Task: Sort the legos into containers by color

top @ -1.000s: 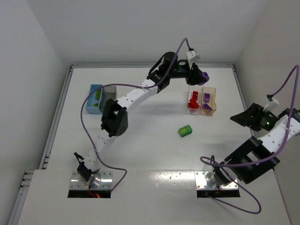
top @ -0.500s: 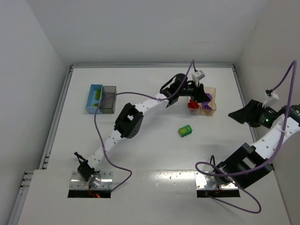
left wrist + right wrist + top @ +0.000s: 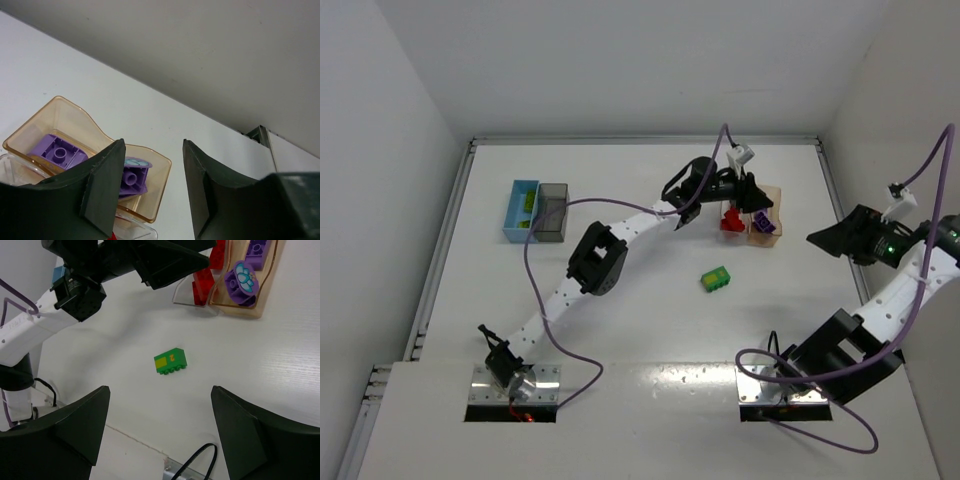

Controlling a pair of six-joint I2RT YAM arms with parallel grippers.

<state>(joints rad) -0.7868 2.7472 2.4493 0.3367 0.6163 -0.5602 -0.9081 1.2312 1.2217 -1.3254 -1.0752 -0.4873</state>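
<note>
My left gripper (image 3: 754,198) hangs open and empty just above the tan bin (image 3: 767,232), its jaws well apart in the left wrist view (image 3: 152,192). Two purple legos (image 3: 131,176) lie in the tan bin (image 3: 75,111). Red legos (image 3: 730,221) fill the clear bin beside it (image 3: 200,304). A green lego with a yellow patch (image 3: 716,280) lies loose on the table, also in the right wrist view (image 3: 171,361). My right gripper (image 3: 825,243) is open and empty, high at the right, well away from it (image 3: 160,427).
The light blue bin (image 3: 519,212) with green and yellow pieces and the dark grey bin (image 3: 553,226) stand together at the far left. The left arm (image 3: 620,212) stretches diagonally across the table's middle. Walls close in the back and both sides.
The left gripper carried a purple lego down over the tan bin and let it go; its jaws are now open. The right arm shifted slightly.
</note>
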